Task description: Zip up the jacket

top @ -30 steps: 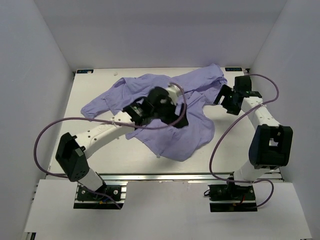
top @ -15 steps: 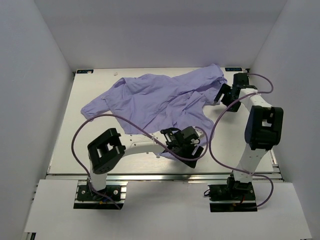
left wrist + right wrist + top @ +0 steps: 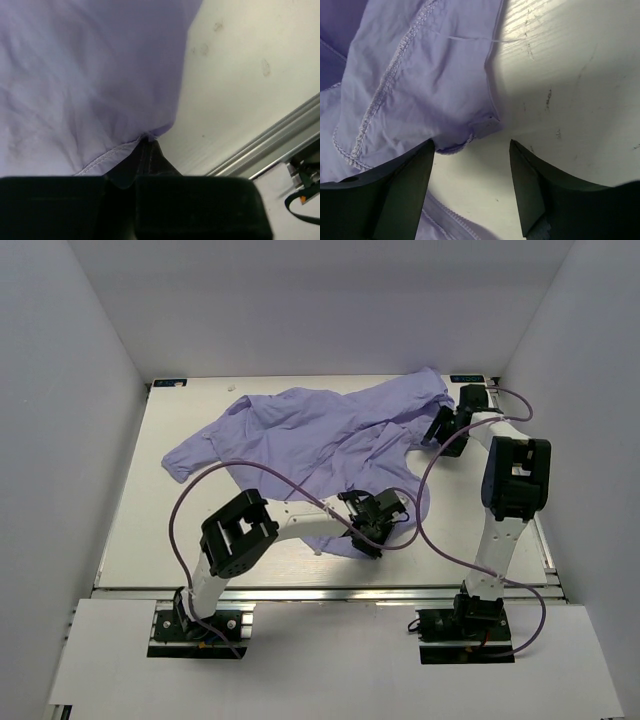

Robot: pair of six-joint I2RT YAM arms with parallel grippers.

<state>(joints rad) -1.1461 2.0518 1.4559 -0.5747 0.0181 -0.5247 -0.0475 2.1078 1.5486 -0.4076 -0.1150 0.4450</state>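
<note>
The lavender jacket (image 3: 310, 440) lies crumpled across the far and middle table. My left gripper (image 3: 368, 540) is at its near hem, by the front edge. In the left wrist view the gripper (image 3: 146, 146) is shut, pinching the stitched hem of the jacket (image 3: 90, 75). My right gripper (image 3: 434, 433) sits at the jacket's right edge. In the right wrist view it (image 3: 472, 149) stands open, low over the table. A jacket (image 3: 420, 75) corner with a small tab (image 3: 487, 125) lies just ahead of the jaws. A stitched seam runs below the left finger.
The white table (image 3: 170, 530) is walled by white panels on three sides. An aluminium rail (image 3: 320, 593) runs along the front edge, close to my left gripper and seen as the rail (image 3: 280, 145) in the left wrist view. Purple cables loop over both arms.
My left arm swung from over the jacket's middle down to its near hem and shut on it. The right gripper edged toward the jacket's right edge and its jaws narrowed.
</note>
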